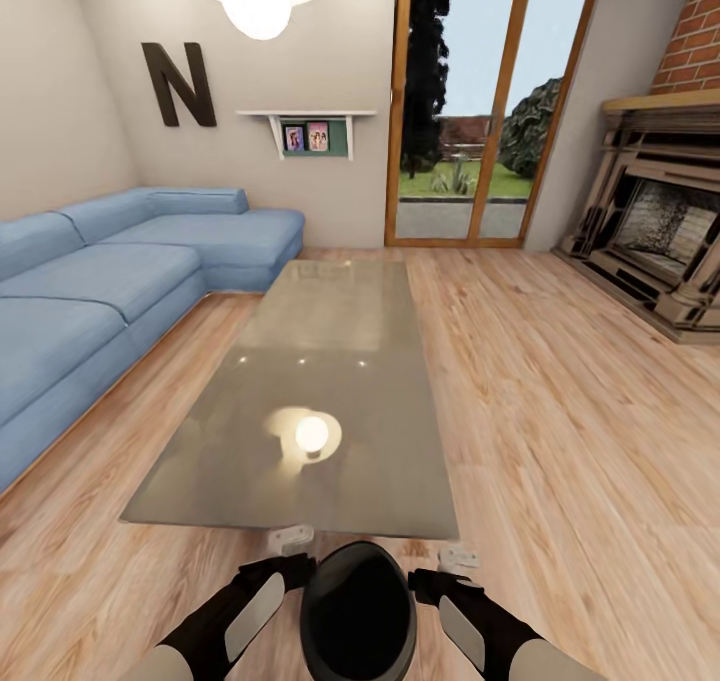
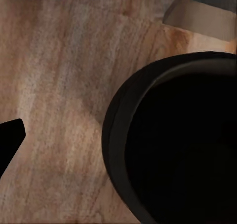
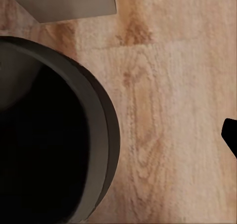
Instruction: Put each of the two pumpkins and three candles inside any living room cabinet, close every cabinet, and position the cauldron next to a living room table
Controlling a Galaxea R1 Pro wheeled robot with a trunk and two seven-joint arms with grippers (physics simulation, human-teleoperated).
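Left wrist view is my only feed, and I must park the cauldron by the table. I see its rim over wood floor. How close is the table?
Observer: Close. In the head view the cauldron is just short of the near edge of the table.
Operator: What flanks the table?
Observer: A blue sofa runs along its left side.
Operator: And the right?
Observer: A fireplace stands at the right wall, beyond wood floor.

Blue sofa (image 1: 110, 291), wood floor (image 1: 560, 411), glass doors (image 1: 480, 111), brick fireplace (image 1: 665, 231).
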